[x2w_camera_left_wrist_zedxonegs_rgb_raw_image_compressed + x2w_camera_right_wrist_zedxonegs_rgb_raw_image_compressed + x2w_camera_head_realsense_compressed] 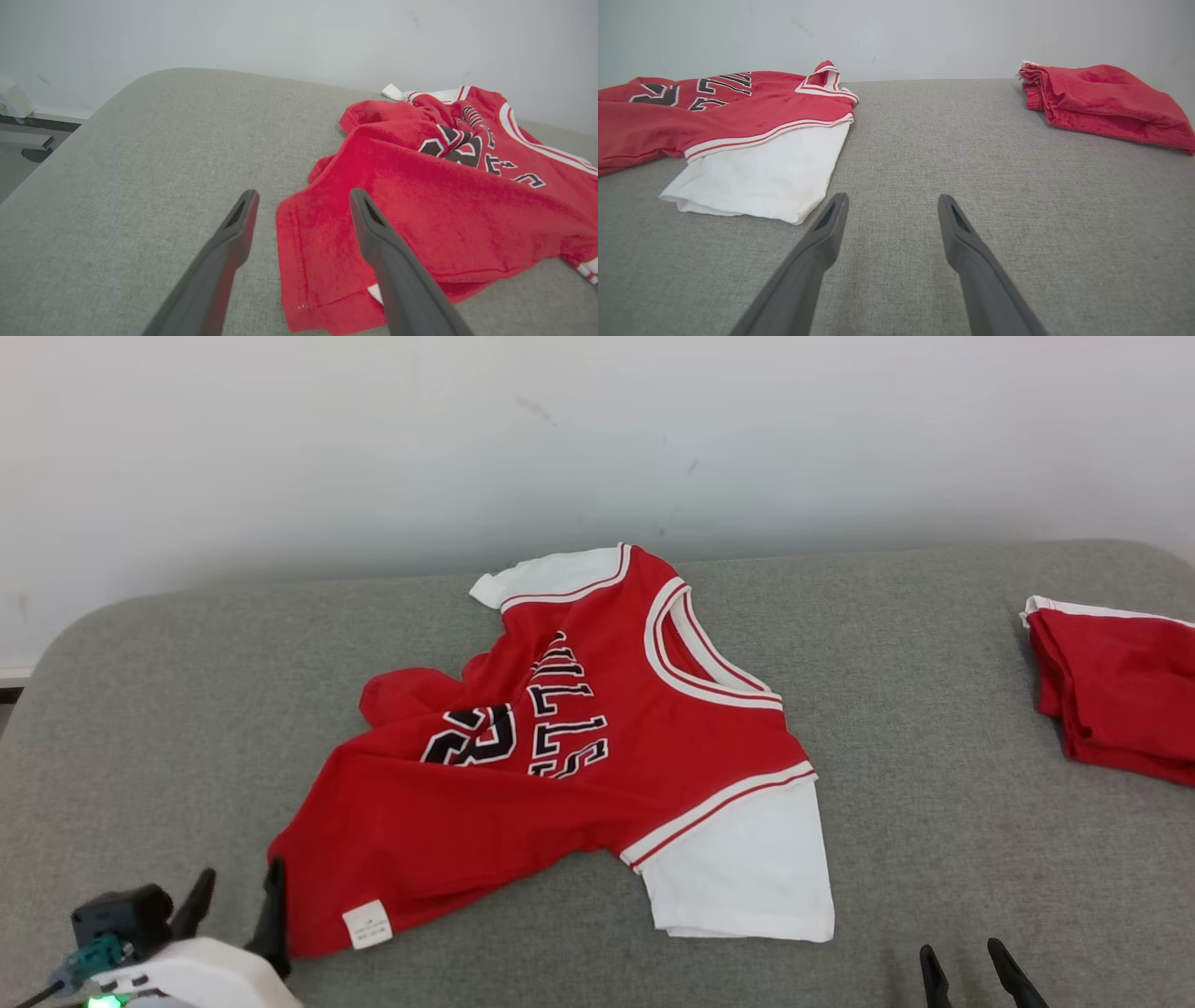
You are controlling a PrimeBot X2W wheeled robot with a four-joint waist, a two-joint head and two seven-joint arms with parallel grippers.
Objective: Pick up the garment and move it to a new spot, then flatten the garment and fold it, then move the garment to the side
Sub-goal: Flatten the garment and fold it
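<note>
The shirt (560,775) lies rumpled on the surface (934,728), its near-left hem corner (313,933) right at the spread left pincer (239,882), collar (702,658) pointing away rightward; the spread right pincer (962,952) hangs apart from the white sleeve (747,868).

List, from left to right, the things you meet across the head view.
left gripper → jersey → right gripper → folded red cloth
</note>
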